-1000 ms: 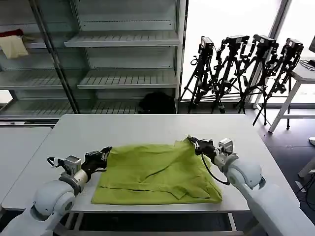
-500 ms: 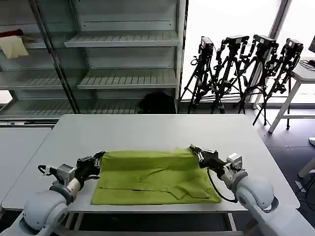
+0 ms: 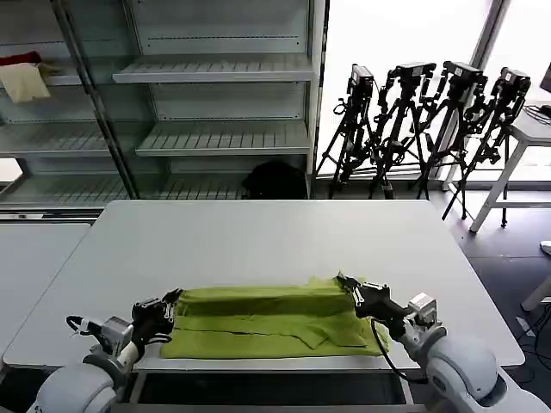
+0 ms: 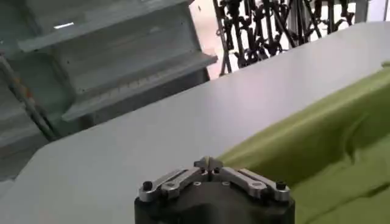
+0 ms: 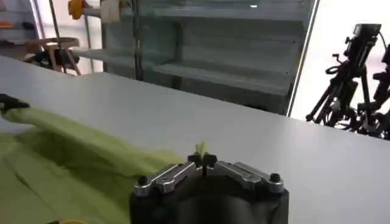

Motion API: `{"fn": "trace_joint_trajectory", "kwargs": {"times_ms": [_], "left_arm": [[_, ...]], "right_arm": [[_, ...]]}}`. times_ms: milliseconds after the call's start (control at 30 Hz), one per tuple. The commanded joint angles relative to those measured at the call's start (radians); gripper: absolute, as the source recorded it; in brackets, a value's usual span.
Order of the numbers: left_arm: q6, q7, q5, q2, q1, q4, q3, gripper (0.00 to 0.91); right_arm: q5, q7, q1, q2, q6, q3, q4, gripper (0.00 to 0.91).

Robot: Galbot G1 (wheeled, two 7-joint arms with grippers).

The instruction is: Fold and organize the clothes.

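T-shirt [image 3: 271,320] at the desk's [image 3: 258,232] near edge is now doubled into a narrow band, its far edge drawn toward me, my left fingers [image 3: 168,303] and right fingers [image 3: 347,285] pinched shut on its corners, so this fold looks nearly done.

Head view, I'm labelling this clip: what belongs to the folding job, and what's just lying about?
Belongs to the job:
- T-shirt
- left gripper, shut on one far corner
- right gripper, shut on the other
- table

Lying about:
- cream cloth on shelf
- tripods
- shelving
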Motion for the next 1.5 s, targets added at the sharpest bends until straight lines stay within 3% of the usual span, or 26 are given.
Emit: {"fn": "trace_joint_trajectory", "kwargs": {"times_ms": [33, 267, 533, 767, 900, 1000, 1033, 1067, 1100, 1133, 1167, 1200, 1400, 1500], "left_arm": [[-0.006, 0.010, 0.048, -0.005, 0.055, -0.010, -0.010, 0.000], [-0.023, 0.001, 0.069, -0.017, 0.068, -0.005, 0.012, 0.000], [-0.051, -0.048, 0.075, -0.032, 0.068, -0.011, 0.037, 0.010], [-0.059, -0.097, 0.073, -0.038, 0.052, 0.000, 0.043, 0.010], [-0.059, -0.101, 0.074, -0.043, 0.047, 0.000, 0.051, 0.020], [-0.059, -0.102, 0.078, -0.048, 0.048, 0.002, 0.061, 0.030], [-0.059, -0.102, 0.079, -0.049, 0.050, 0.001, 0.063, 0.030], [-0.059, -0.103, 0.081, -0.051, 0.053, 0.001, 0.065, 0.030], [-0.059, -0.105, 0.084, -0.053, 0.056, 0.000, 0.068, 0.040], [-0.059, -0.107, 0.086, -0.053, 0.058, -0.001, 0.069, 0.101], [-0.058, -0.108, 0.088, -0.054, 0.061, -0.004, 0.070, 0.635], [-0.057, -0.113, 0.092, -0.054, 0.063, -0.005, 0.070, 0.907], [-0.022, -0.134, 0.098, -0.048, 0.064, -0.049, 0.047, 0.907], [-0.005, -0.148, 0.098, -0.038, 0.065, -0.066, 0.034, 0.907]], "right_arm": [[-0.003, 0.003, -0.103, -0.010, 0.006, 0.044, 0.029, 0.000], [-0.033, 0.027, -0.157, 0.016, 0.029, 0.042, 0.044, 0.000], [-0.091, 0.126, -0.201, 0.054, 0.088, 0.012, 0.053, 0.000], [-0.209, 0.222, -0.201, 0.081, 0.179, 0.001, 0.039, 0.000], [-0.300, 0.237, -0.195, 0.094, 0.236, -0.003, 0.015, 0.000], [-0.306, 0.251, -0.199, 0.099, 0.239, -0.015, 0.001, 0.000], [-0.307, 0.259, -0.203, 0.102, 0.239, -0.020, -0.005, 0.081], [-0.312, 0.269, -0.206, 0.106, 0.240, -0.027, -0.008, 0.081], [-0.315, 0.283, -0.211, 0.110, 0.240, -0.036, -0.011, 0.373], [-0.316, 0.290, -0.213, 0.112, 0.240, -0.040, -0.011, 0.907], [-0.322, 0.303, -0.219, 0.117, 0.237, -0.047, -0.013, 0.907], [-0.325, 0.311, -0.222, 0.119, 0.236, -0.054, -0.013, 0.907], [-0.331, 0.409, -0.220, 0.143, 0.206, -0.086, 0.013, 0.907], [-0.301, 0.417, -0.216, 0.144, 0.176, -0.078, 0.031, 0.907]]}}
